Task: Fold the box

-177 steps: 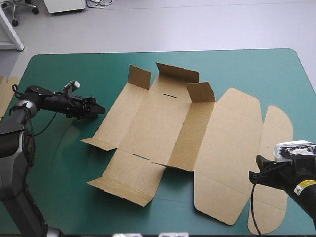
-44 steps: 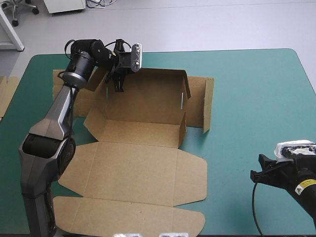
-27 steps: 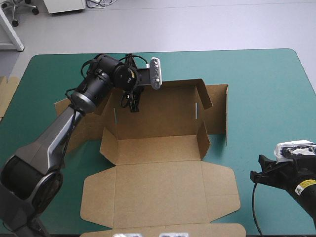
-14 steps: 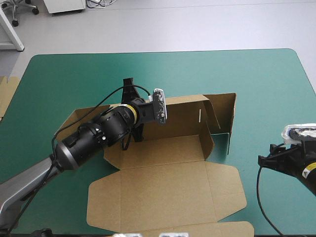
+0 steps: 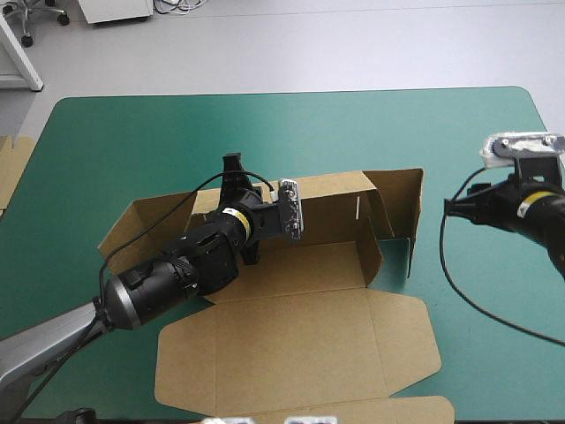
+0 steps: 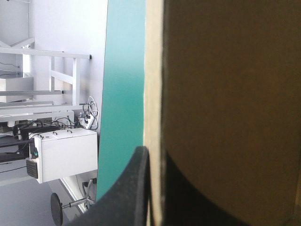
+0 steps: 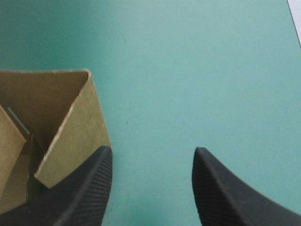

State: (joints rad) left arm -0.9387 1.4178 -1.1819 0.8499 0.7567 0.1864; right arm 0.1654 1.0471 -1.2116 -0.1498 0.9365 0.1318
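On the teal-green table (image 5: 106, 132), centre: box (image 5: 300, 269), part-formed, lid (image 5: 300, 353) flat at the near edge.
Right gripper (image 7: 151, 150), fingers (image 7: 84, 188) spread, had come up from the near corner to face the loose right-end flap (image 7: 70, 136); beyond, left gripper (image 6: 157, 160) stayed pinched on the far wall (image 5: 327, 190). Judged: flap tuck next.

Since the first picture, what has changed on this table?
The box, flat earlier, has been turned and now has walls raised, its lid flat toward the near edge. The left gripper came from the table's left and is shut on the far wall. The right gripper, open, moved toward the box's right flap. The spare board at the left edge stayed.
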